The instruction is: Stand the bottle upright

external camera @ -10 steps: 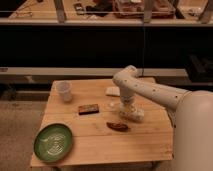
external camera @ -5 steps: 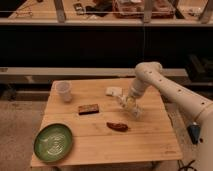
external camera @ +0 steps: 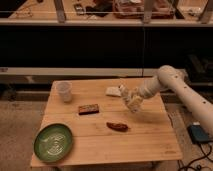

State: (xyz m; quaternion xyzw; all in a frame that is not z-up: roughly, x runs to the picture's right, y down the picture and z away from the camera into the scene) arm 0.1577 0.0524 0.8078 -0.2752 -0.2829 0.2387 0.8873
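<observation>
- Hanging over the right half of the table, nearer its far edge than its near one, the gripper is closed. The pale stub at its tip looks like the bottle, clamped and clear of the wood.
- The bottle's long axis is neither flat nor plumb. It slants from upper left down to lower right, toward the right edge. Which end carries the cap I cannot tell.
- The single arm reaches in from beyond the right edge, so the bottle sits at its very end with nothing between the two.
- My judgement is that the coming move turns on that slant. The wrist has to roll until the axis is vertical, base downward, before lowering onto bare wood.
- The bottle is smooth clear plastic, small and probably light. Its narrow foot would tip easily if let go while leaning.
- The table is pale plank wood, matte and level.
- A flat white block lies just left of the gripper, toward the far edge, and is the closest thing to avoid.
- A translucent cup stands upright near the far-left corner.
- A brown block lies at mid-table, and a reddish oblong thing lies nearer the near edge.
- A round green plate with ringed ridges sits at the near-left corner.
</observation>
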